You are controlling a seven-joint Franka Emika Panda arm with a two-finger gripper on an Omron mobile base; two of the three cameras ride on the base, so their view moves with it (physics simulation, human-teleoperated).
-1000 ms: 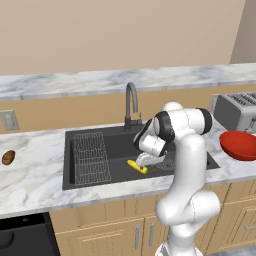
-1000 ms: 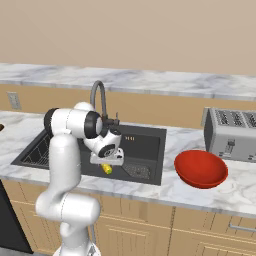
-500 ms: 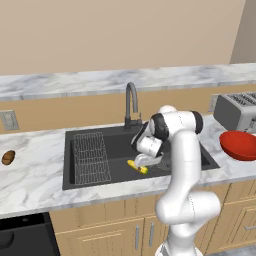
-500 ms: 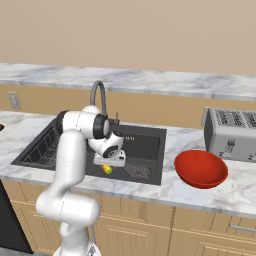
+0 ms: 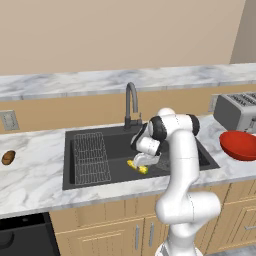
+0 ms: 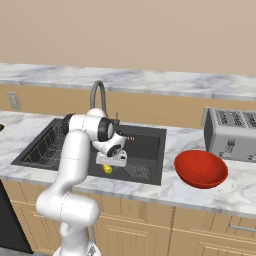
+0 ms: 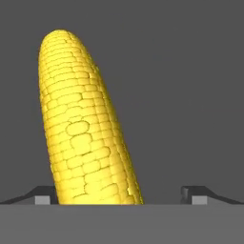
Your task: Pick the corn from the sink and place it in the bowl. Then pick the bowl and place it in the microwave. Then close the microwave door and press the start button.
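Your arm [image 5: 182, 165] rises from its base, bends at the elbow and folds back down, so the wrist points steeply downward. Your gripper [image 7: 121, 195] sits low at the end of it, seen in the left base view [image 5: 142, 161] and the right base view [image 6: 111, 161]. In the hand view your two fingertips [image 7: 45, 196] stand wide apart at the bottom edge, jaws fully spread and not clamped on anything.
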